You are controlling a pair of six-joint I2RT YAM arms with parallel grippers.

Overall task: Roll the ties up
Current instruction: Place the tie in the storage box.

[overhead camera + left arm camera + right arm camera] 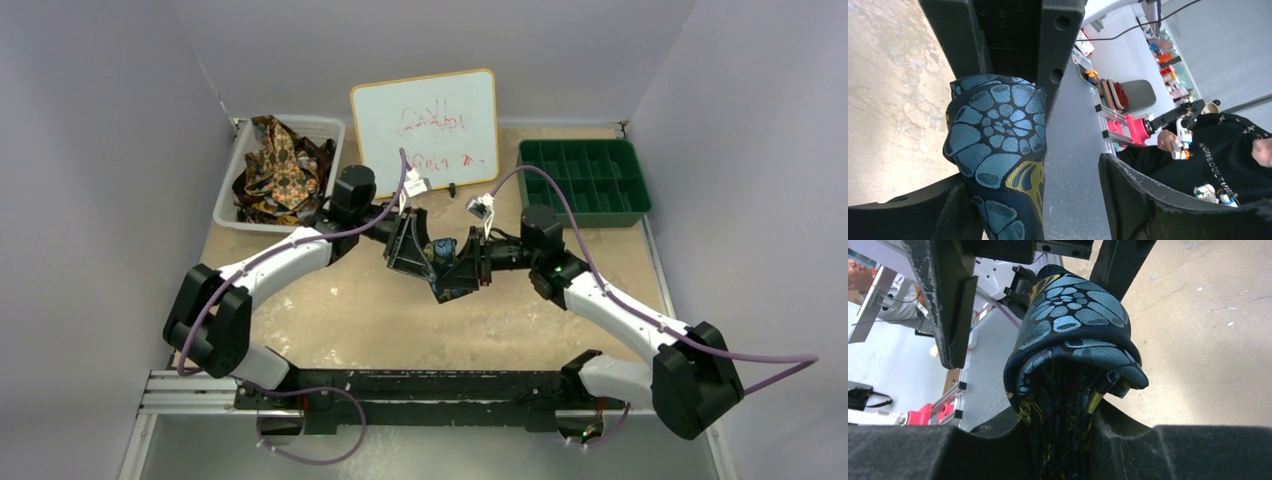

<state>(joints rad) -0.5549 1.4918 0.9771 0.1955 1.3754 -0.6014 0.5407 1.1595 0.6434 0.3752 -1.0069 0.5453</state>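
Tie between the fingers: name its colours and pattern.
Navy tie, blue floral print, gold touches; right wrist view.

The scuffed tan counter (400, 320) before me carries three things along its far edge: at left a white plastic basket (232, 190) of crumpled brown and gold patterned ties (285, 165), an orange-framed whiteboard (425, 125) propped mid-way, and at right a green compartment tray (585, 180).

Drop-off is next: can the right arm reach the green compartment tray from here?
Probably yes. The right gripper is shut on the rolled navy tie, and the green compartment tray lies on that arm's side with bare table between. The left gripper is open around the roll; back it off first.
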